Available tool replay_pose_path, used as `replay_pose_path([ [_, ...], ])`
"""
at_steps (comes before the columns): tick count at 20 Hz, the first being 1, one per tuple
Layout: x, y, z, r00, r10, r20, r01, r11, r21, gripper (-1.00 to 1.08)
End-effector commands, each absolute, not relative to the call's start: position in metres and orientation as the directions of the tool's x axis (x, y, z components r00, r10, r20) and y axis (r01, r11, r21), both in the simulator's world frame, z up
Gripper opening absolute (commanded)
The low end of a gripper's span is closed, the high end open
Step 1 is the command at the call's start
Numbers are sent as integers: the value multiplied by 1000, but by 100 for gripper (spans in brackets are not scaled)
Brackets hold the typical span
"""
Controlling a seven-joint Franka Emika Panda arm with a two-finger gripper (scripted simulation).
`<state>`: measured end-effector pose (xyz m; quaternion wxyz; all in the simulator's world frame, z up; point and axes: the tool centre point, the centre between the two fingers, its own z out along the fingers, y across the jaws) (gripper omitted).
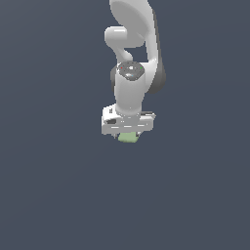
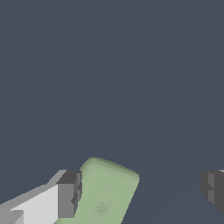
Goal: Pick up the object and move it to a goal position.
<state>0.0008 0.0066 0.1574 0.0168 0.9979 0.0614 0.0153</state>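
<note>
Arm: the white Panda arm comes down from the top of the exterior view and ends in a wrist pointing straight down.

Gripper: the gripper hangs below the wide white hand body. In the wrist view its midpoint lies between two dark grey fingertips.

Gripper state: spread apart. One fingertip sits at the edge of the green piece; the other stands well apart from it, with bare surface between.

Object: a small pale green flattish piece with rounded edges, smaller than the gripper. In the exterior view only a narrow strip of it shows, just under the hand body.

Object in the wrist view: the green piece lies between the fingertips but off to one side, right beside one fingertip and far from the other. Whether that nearer fingertip actually touches it cannot be told.

Object pose: lying flat, its long side slanted with respect to the line joining the two fingertips. A faint darker mark shows on its top face.

Surface: a plain dark blue-grey ground fills both views. Whether the piece rests on it or is lifted cannot be told.
</note>
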Motion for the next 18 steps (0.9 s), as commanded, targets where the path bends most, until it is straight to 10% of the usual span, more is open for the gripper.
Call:
replay_pose_path([
  [1, 1, 7, 157, 992, 123, 28, 122, -992, 35, 100],
  [18, 0, -8, 158, 992, 127, 21, 125, -991, 51, 68],
])
